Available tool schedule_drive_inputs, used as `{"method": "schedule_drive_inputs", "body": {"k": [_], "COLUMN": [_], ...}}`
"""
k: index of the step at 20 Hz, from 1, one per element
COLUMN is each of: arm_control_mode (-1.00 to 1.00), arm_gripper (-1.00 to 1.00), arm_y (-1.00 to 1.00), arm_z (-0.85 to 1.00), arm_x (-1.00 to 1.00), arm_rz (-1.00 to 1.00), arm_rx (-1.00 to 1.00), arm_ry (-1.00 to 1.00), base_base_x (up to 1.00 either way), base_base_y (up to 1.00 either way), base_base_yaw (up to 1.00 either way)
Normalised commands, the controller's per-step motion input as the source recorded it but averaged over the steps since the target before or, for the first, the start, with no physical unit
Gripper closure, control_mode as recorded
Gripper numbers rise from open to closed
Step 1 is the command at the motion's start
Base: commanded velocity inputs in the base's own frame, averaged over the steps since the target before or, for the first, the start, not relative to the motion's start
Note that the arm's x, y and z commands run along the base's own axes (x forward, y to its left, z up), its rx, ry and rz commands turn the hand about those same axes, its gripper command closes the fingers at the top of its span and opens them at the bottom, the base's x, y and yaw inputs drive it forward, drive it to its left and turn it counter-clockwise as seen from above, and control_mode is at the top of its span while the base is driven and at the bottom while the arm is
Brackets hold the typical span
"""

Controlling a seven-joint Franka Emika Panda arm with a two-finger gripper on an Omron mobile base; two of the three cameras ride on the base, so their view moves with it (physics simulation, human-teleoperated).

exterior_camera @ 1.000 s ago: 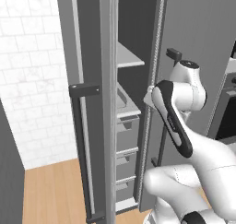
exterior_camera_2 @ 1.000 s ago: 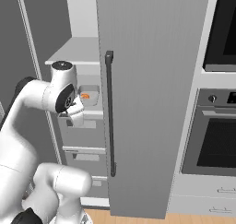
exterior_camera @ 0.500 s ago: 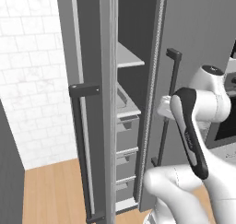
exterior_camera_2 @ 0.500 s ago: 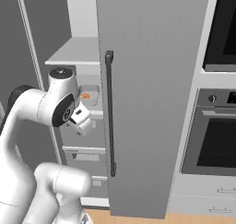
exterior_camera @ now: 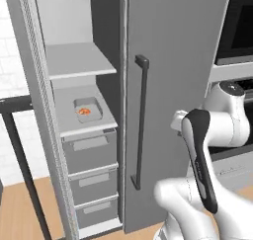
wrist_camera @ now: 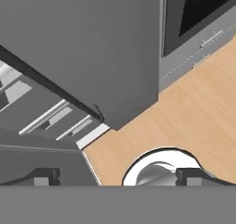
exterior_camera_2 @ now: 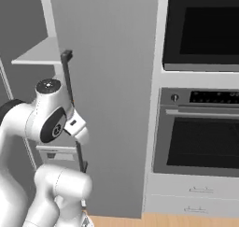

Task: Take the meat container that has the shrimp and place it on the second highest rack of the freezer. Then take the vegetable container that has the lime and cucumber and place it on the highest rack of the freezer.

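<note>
gripper (wrist_camera: 117,178) empty, fingers spread wide, pointing down at the wooden floor (wrist_camera: 184,112).
shrimp container (exterior_camera: 88,109) sits on the second highest rack (exterior_camera: 84,119) of the freezer, so that part looks done. next is to find the lime and cucumber container; i cannot see it. turn the arm slowly and keep away from the door handle (exterior_camera: 140,121).

Home kitchen. Tall grey freezer (exterior_camera: 168,86) with shelves and drawers (exterior_camera: 89,150) at left of frame; built-in oven (exterior_camera_2: 200,142) at right; wood floor (wrist_camera: 184,117) below.
</note>
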Motion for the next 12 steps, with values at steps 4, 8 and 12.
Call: {"method": "schedule_drive_inputs", "body": {"k": [4, 8, 12], "arm_control_mode": [1.00, 1.00, 1.00], "arm_gripper": [-1.00, -1.00, -1.00], "arm_y": [0.00, 0.00, 0.00], "arm_z": [0.00, 0.00, 0.00], "arm_x": [0.00, 0.00, 0.00], "arm_rz": [0.00, 0.00, 0.00], "arm_rx": [0.00, 0.00, 0.00], "arm_ry": [0.00, 0.00, 0.00], "base_base_x": [0.00, 0.06, 0.00], "base_base_y": [-1.00, -1.00, -1.00], "base_base_yaw": [0.10, 0.23, 0.24]}}
